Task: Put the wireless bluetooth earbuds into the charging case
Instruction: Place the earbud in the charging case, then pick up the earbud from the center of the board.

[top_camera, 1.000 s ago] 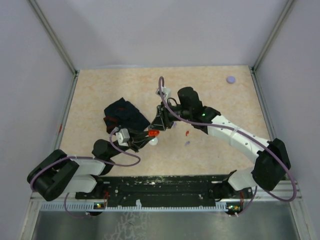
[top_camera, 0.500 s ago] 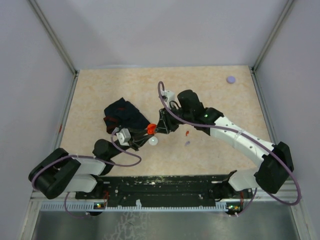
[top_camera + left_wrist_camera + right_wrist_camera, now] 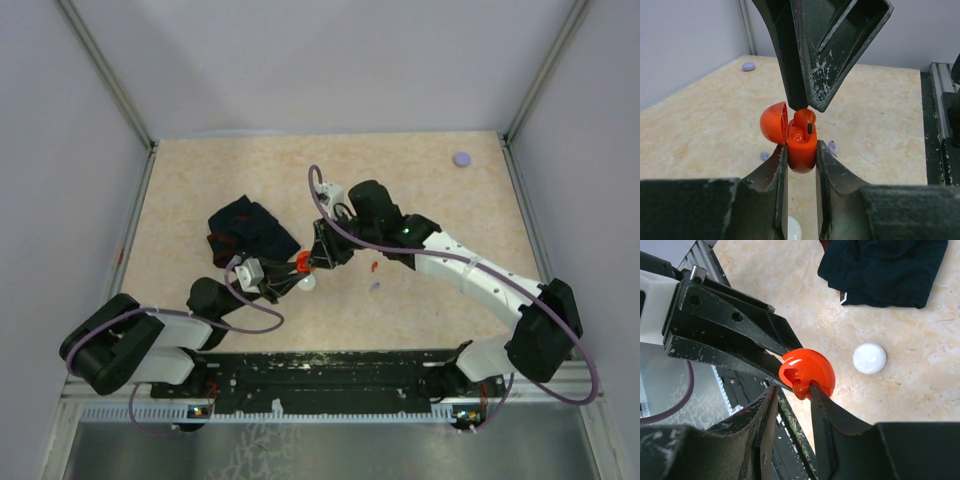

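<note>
The step in hand is seating an earbud in its slot. The left gripper is clenched on the red charging case, one finger flat against each side, holding it upright with its domed lid swung open to the left of the fingers. Directly above those fingers, the red earbud stands in the case's mouth with its rounded top poking out. The tips of the right gripper sit right at that top, set narrowly apart. Whether they are pinching the earbud or only touching it cannot be told from either wrist view. As I judge it, the next move calls for a short, straight push down into the slot, then letting go without dragging the piece back out, and the left grip must stay firm against the push. The case is glossy, smooth hard plastic, rounded like an egg, and likely slippery between the scuffed black fingers. The earbud is tiny, curved and equally shiny. On the speckled beige table, two lavender earbuds lie just beyond the left fingers. A white disc and a dark cloth lie beyond the right fingertips.
</note>
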